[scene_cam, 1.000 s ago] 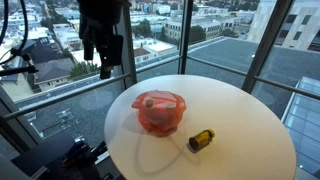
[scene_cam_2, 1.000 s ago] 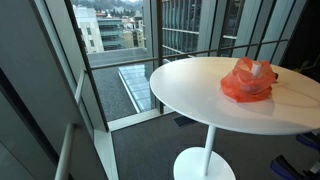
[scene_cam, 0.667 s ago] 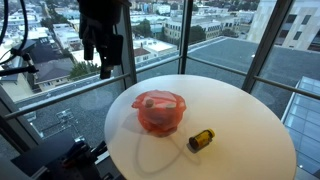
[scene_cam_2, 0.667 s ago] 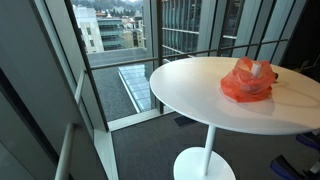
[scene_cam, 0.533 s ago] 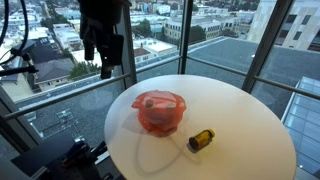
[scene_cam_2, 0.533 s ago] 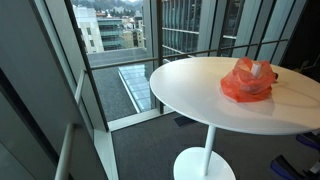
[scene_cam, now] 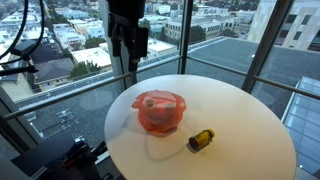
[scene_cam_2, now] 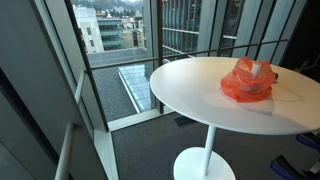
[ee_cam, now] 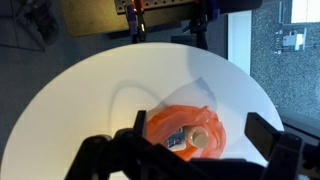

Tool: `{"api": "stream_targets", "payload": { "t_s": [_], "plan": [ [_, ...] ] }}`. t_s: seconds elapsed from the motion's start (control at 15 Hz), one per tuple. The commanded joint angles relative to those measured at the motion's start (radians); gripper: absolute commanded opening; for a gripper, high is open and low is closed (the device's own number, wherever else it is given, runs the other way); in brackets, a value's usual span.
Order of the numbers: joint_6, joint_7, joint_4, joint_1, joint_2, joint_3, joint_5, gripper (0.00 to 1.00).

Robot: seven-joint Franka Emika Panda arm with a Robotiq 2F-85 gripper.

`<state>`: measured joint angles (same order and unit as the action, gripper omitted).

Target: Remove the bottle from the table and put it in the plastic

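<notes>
The amber-brown bottle (scene_cam: 201,139) lies on its side on the round white table (scene_cam: 240,115), near its middle. The red-orange plastic container (scene_cam: 160,112) stands to its left and holds a small white-capped item; it also shows in an exterior view (scene_cam_2: 247,80) and in the wrist view (ee_cam: 185,125). My gripper (scene_cam: 130,62) hangs open and empty high above the table's far left edge, behind the container. In the wrist view its open fingers (ee_cam: 200,130) frame the container from above. The bottle is out of the wrist view and only its dark end shows behind the container in the exterior view from the side.
Tall glass windows (scene_cam: 215,25) with dark frames surround the table (scene_cam_2: 190,85). The table stands on a single white pedestal (scene_cam_2: 205,160). Dark equipment (scene_cam: 70,160) sits on the floor at the lower left. Dark-framed windows are beyond the table's far edge.
My arm has moved to the right, toward the table, and now hangs over its far left edge. The bottle and the container have not moved.
</notes>
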<state>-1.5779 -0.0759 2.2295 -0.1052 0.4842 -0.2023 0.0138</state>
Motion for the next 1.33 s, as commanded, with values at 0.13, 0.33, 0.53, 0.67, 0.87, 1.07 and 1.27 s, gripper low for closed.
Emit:
{"api": "stream_targets", "payload": {
  "t_s": [0.13, 0.33, 0.53, 0.67, 0.87, 1.07, 1.27],
  "plan": [
    [-0.116, 0.135, -0.137, -0.048, -0.17, 0.033, -0.052, 1.0],
    [-0.185, 0.191, -0.167, -0.073, -0.247, 0.023, -0.092, 1.0],
    [-0.28, 0.226, -0.169, -0.102, -0.315, 0.011, -0.134, 1.0],
    [-0.325, 0.211, -0.17, -0.114, -0.364, -0.004, -0.133, 1.0],
    [-0.383, 0.165, -0.178, -0.123, -0.435, -0.024, -0.107, 1.0],
    [-0.403, 0.124, -0.201, -0.126, -0.497, -0.036, -0.101, 1.0],
    [-0.406, 0.151, -0.172, -0.121, -0.487, -0.033, -0.116, 1.0]
  ]
}}
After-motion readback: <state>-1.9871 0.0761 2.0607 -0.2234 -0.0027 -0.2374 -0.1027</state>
